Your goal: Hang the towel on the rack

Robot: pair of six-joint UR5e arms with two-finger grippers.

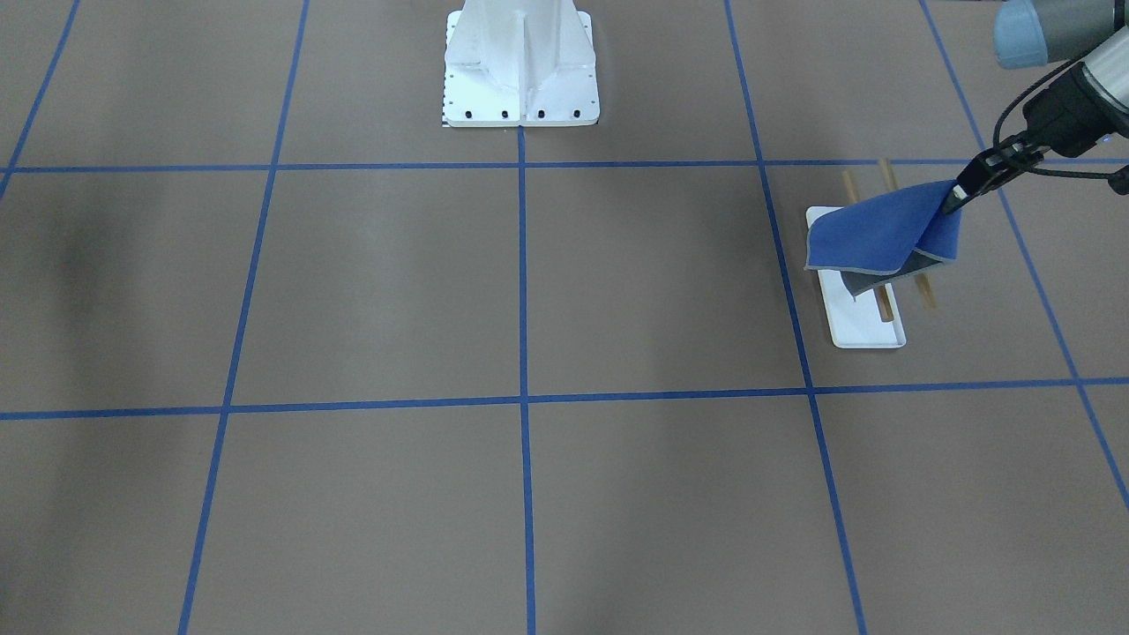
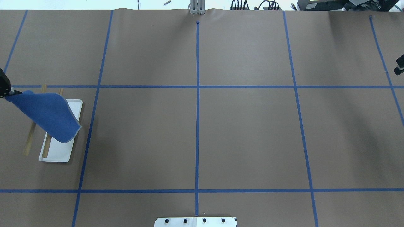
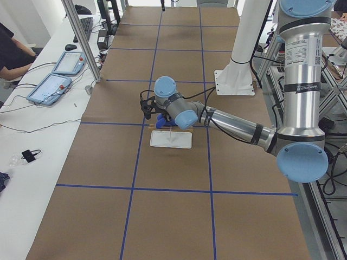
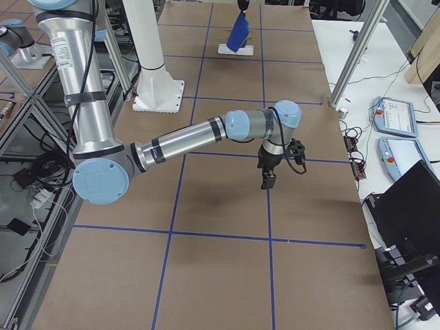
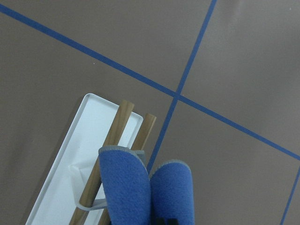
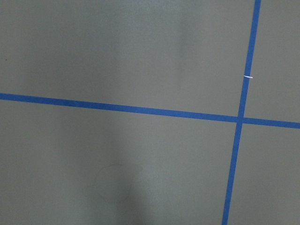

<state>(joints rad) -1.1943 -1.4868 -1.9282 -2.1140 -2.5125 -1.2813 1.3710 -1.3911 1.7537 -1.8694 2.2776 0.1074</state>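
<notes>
So the left gripper (image 1: 957, 196) is pinched shut on one corner of the blue towel (image 1: 882, 236), and the rest of the cloth hangs off it, sagging across the rack (image 1: 869, 328). The gripper sits on the rack's outer side, toward the robot's left. From there the towel runs crosswise over both wooden rods (image 2: 46, 148) and part of the white tray base (image 2: 60, 154). The rods' long axis runs front to back, away from the robot, so the cloth lies roughly square to them. I can't tell if it's actually resting on a rod or just hanging above.

The left arm is stretched out low with the wrist slanted down at the rack. My guess is that lowering it comes next, then letting go.

The right gripper (image 4: 267, 180) is well apart, pointing down at bare table. Its fingers are wide open.
</notes>
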